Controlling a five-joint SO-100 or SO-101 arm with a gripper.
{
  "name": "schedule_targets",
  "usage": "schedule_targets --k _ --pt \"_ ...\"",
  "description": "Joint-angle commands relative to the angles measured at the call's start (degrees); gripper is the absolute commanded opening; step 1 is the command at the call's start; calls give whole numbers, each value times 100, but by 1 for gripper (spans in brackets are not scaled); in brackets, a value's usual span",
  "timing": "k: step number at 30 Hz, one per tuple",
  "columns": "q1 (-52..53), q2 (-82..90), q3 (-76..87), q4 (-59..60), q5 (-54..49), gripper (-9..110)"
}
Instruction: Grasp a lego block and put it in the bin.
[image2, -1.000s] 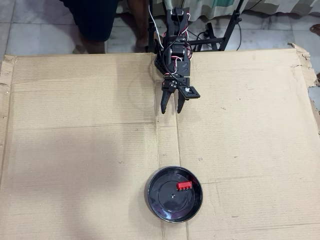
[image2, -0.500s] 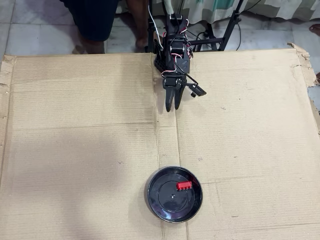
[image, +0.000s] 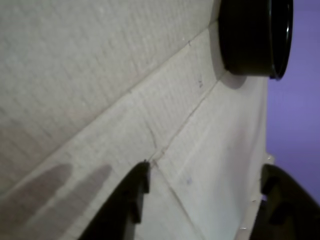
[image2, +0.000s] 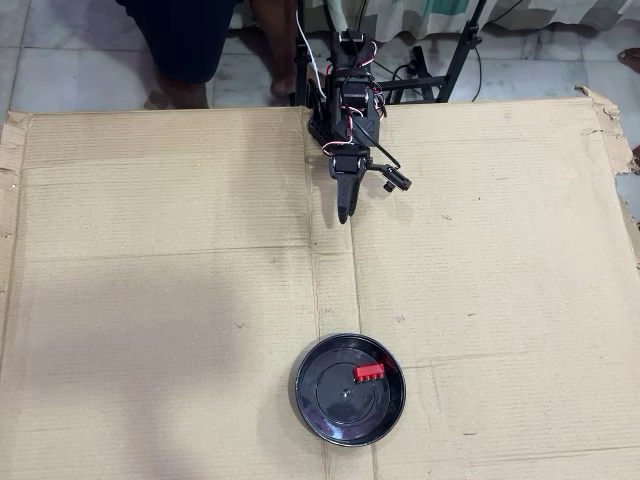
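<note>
A small red lego block (image2: 368, 371) lies inside the round black bin (image2: 330, 405), toward its upper right, near the front of the cardboard. My gripper (image2: 345, 212) hangs far from it at the back of the sheet, pointing toward the bin, rolled on its side so the fingers overlap from above. The wrist view shows the gripper (image: 205, 165) open, with two dark fingers (image: 132, 197) apart and only bare cardboard between them. The bin (image: 250, 40) appears there side-on at the top right, and the block is hidden by its wall.
A large cardboard sheet (image2: 150, 300) covers the work area, with a torn edge (image2: 610, 130) at the right. Behind the arm base are a person's legs (image2: 190, 40), a black stand (image2: 460, 55) and cables on the tiled floor.
The gripper has pulled back slightly toward the arm base and rolled, so its two spread fingers now overlap in the overhead view. Block and bin have not moved.
</note>
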Motion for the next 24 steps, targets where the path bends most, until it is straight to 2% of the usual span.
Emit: schedule_targets --k 1,8,24 --pt "26 105 62 9 -264 24" --pt "18 105 62 9 -387 -1" --pt "9 97 62 0 -396 1"
